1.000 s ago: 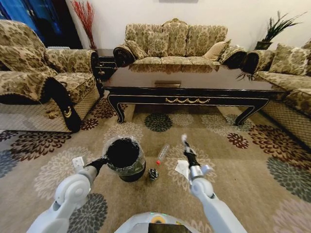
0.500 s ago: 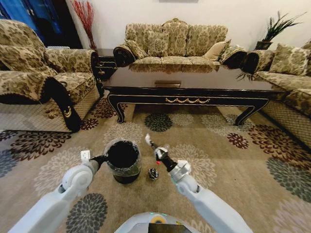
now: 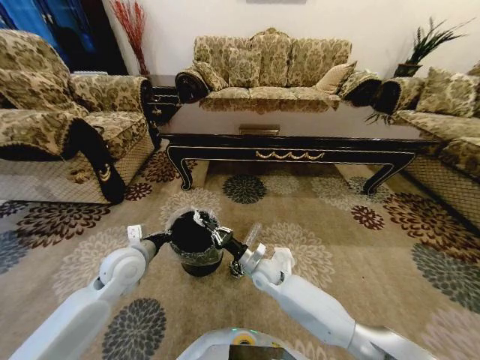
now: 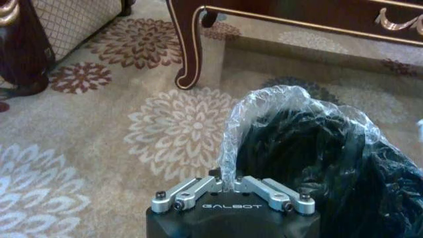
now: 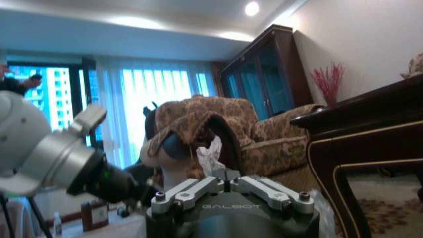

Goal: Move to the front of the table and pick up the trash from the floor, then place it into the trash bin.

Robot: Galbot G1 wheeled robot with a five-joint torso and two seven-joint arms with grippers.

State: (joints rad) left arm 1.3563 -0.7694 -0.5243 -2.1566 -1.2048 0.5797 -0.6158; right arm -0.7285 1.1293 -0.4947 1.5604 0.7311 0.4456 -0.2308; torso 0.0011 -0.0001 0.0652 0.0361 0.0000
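Observation:
The black trash bin [image 3: 192, 247] with its clear bag stands on the carpet in front of the long dark table [image 3: 300, 124]. My left gripper [image 3: 162, 241] is shut on the bin's rim, and the bag [image 4: 278, 106] bunches between its fingers. My right gripper [image 3: 204, 222] hovers over the bin's mouth, shut on a white paper wad [image 5: 210, 150]. A clear plastic bottle [image 3: 254, 231] lies on the carpet just behind my right forearm. A small dark ball [image 3: 234, 270] shows beside my right wrist.
A patterned sofa [image 3: 67, 112] flanks the left, another sofa [image 3: 274, 64] stands behind the table, and a third [image 3: 446, 112] sits at the right. The table's curved leg [image 4: 188, 49] is close to the bin. Flowered carpet [image 3: 390, 255] spreads open to the right.
My right gripper has swung left with the paper wad, from above the carpet on the right to over the bin's mouth. The left gripper kept its hold on the bin's rim.

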